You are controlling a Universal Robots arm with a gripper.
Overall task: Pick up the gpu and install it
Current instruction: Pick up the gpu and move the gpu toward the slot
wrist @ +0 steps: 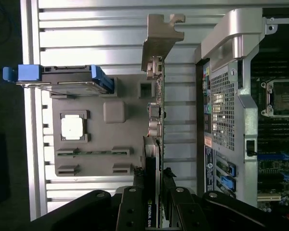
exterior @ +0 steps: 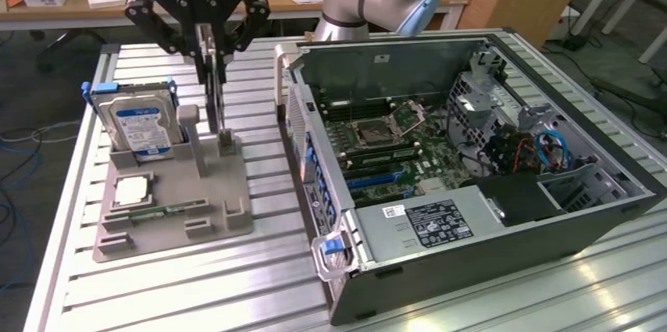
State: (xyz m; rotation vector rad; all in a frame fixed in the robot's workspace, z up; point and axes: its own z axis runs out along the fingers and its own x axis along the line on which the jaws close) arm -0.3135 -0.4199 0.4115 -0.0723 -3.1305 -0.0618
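The gripper (exterior: 212,47) was clenched on the upper edge of the gpu (exterior: 217,101), with one finger on each face. In the exterior view the card hung straight at 6 o'clock under the gripper. It showed as a thin upright strip, and its lower end was at the grey holder (exterior: 156,226) on the desk (exterior: 208,293). I could not tell whether it was seated there. The open computer case (exterior: 469,246) lay at 3 o'clock from the card, and the hard drive (exterior: 140,125) at 9 o'clock.

gpu (exterior: 217,98) — thin dark card, silvery bracket, upright on edge at grey holder (exterior: 167,232).
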